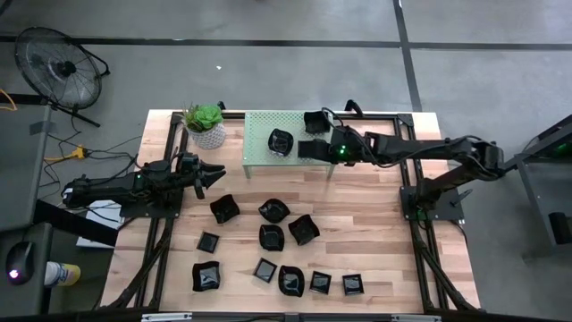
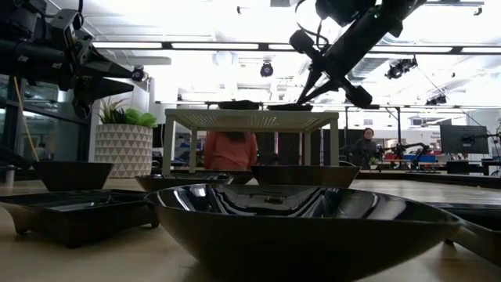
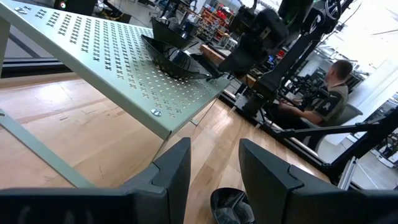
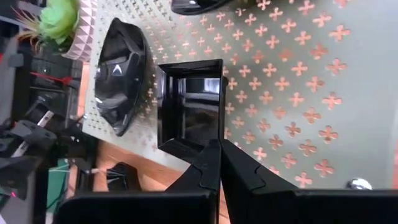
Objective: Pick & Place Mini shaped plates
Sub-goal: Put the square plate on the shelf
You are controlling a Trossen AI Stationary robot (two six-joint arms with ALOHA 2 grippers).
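- Right up close in the low view sits a big-looking round black dish, with more black dishes spread over the wooden table behind it.
- I count about eleven of these little dishes on the wood, in front of the green rack.
- I see my right gripper over the rack, fingers pinched tight on the rim of a square black dish.
- That square dish rests on the rack top, tipped a bit.
- Just beside it on the rack sits a rounder black dish, and another dish sits at the rack's back edge.
- My left gripper hangs over the table to the left of the rack, fingers partly open, holding nothing.
- One dish lies on the wood under it.
- Beside the rack stands a green plant in a white pot.
- Far off, a person sits in the room.
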